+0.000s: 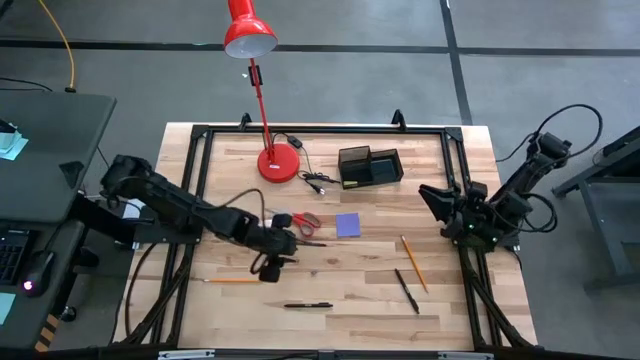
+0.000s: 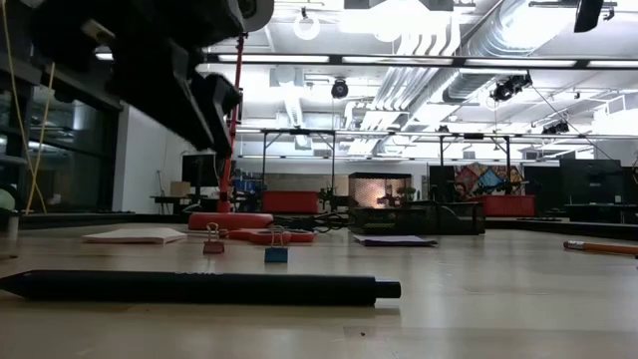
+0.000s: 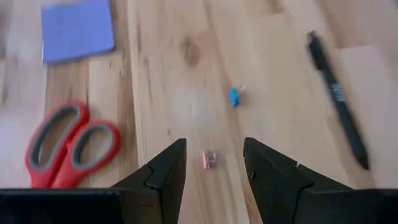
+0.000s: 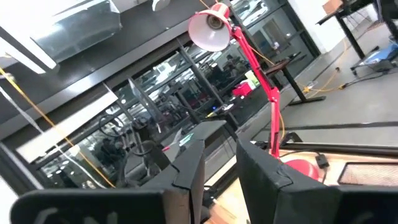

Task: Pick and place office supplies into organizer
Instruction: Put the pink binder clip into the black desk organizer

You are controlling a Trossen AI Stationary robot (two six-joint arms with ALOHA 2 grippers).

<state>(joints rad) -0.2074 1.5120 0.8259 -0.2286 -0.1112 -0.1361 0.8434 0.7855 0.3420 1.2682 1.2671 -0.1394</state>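
High view, my left claw: my left gripper (image 1: pixel 272 262) hangs over the middle of the wooden table (image 1: pixel 440 310), just beside the red-handled scissors (image 1: pixel 303 221).
High view, supplies: the purple sticky-note pad (image 1: pixel 348 225) lies flat near the scissors; one orange pencil (image 1: pixel 414 263) and one black pen (image 1: pixel 406 290) lie slanted toward my right side, another pen (image 1: pixel 308 305) and pencil (image 1: pixel 232 281) lie near the front edge.
High view, organizer: the black organizer (image 1: pixel 370 166) stands at the far side, beside the red lamp base (image 1: pixel 279 163).
High view, my right claw: my right gripper (image 1: pixel 441 203) waits at the table's right edge.
Low view: a matte black pen (image 2: pixel 199 287) lies across the foreground; two small binder clips, pink (image 2: pixel 213 243) and blue (image 2: pixel 276 253), stand behind it.
Left wrist view: my fingers (image 3: pixel 166 174) stand spread, nothing between them; the pink clip (image 3: pixel 209 159) sits on the boards in the gap, the blue clip (image 3: pixel 234 96) farther ahead.
Right wrist view: my fingers (image 4: pixel 190 168) stand slightly apart, holding nothing, pointing at the lamp (image 4: pixel 214 28).
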